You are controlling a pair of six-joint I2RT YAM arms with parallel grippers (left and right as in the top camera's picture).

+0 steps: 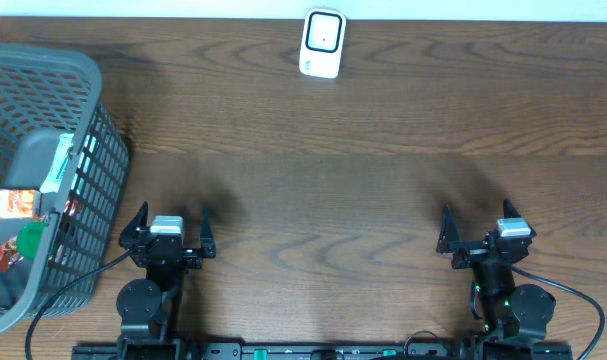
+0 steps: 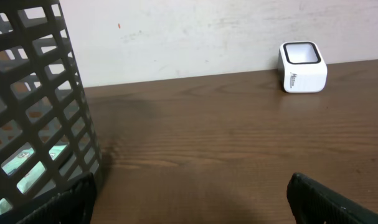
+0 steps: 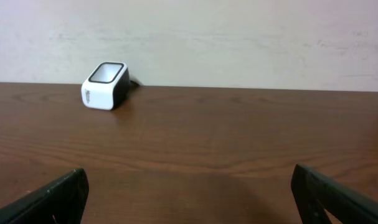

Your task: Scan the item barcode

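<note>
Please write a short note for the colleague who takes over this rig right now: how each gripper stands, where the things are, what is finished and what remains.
Left gripper: open, empty, near the front edge of the table, beside the basket.
Right gripper: open, empty, near the front edge on the other side.
Scanner: white, at the far edge, about the middle, apart from both arms.
Items: several packets lie inside the grey basket at the left.
Done: nothing yet; no packet is out of the basket.
Left to do: take one packet out, find its barcode and present it to the scanner. The left arm looks the nearer one to the basket.
</note>
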